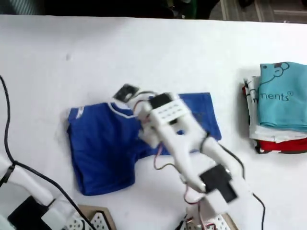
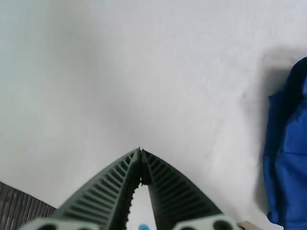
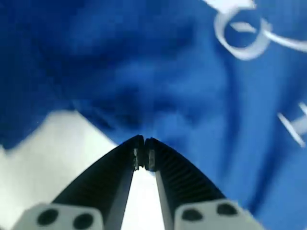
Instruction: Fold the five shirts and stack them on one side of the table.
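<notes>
Seen from above, a blue shirt (image 1: 103, 148) is being shown half-folded in the middle of the desk (image 1: 144, 52), with a stack of folded shirts (image 1: 280, 115) at one edge; at the left wrist, the left end effector (image 2: 140, 155) is being held clenched over bare desk; at the right wrist, the right end effector (image 3: 144, 154) is being held clenched at the shirt's edge.

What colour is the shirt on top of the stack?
Teal; the top shirt shows best in the high view.

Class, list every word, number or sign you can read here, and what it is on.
Dark lettering on the folded turquoise cloth shirt atop the stack of folded shirts: cut off at the fold, no whole word readable.
White marks on the blue cloth shirt: too blurred to read.
</notes>
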